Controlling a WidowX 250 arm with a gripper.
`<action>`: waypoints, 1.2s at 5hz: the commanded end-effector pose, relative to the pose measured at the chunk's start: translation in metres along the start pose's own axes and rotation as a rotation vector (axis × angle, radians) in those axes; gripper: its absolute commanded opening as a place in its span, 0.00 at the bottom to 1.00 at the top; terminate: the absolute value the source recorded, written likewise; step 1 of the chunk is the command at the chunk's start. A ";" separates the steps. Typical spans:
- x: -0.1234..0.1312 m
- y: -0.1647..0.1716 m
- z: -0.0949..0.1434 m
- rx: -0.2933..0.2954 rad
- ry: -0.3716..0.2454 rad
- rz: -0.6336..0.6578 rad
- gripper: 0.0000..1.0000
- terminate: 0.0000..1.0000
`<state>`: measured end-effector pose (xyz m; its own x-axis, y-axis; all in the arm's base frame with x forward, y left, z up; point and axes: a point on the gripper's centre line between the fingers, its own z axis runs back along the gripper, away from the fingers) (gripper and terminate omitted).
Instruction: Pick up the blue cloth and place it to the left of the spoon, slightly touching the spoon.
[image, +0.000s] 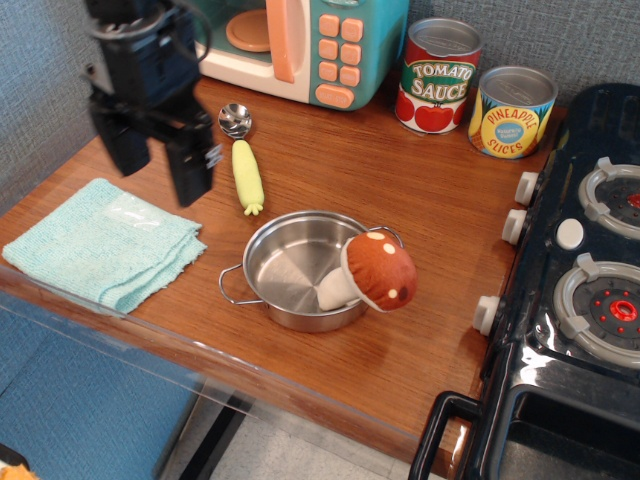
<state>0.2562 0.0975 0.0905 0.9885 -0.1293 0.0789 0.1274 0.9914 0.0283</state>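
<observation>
The blue cloth (100, 243) lies folded flat at the front left corner of the wooden counter. The spoon (243, 160) lies behind and to its right, metal bowl toward the back, yellow-green corn handle pointing forward. My gripper (158, 165) hangs in the air above the cloth's back edge, left of the spoon. It is open and empty, with its two black fingers (189, 170) spread apart.
A steel two-handled pot (295, 270) holding a plush mushroom (375, 271) stands right of the cloth. A toy microwave (300, 45) and two cans (440, 75) line the back wall. A black toy stove (580, 260) fills the right. The counter's front edge (150, 330) is close to the cloth.
</observation>
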 end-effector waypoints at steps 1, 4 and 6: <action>-0.021 0.047 -0.016 0.036 0.054 0.083 1.00 0.00; -0.050 0.072 -0.068 0.091 0.111 0.236 1.00 0.00; -0.036 0.076 -0.094 0.121 0.194 0.271 1.00 0.00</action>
<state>0.2429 0.1831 0.0061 0.9884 0.1258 -0.0855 -0.1119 0.9821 0.1516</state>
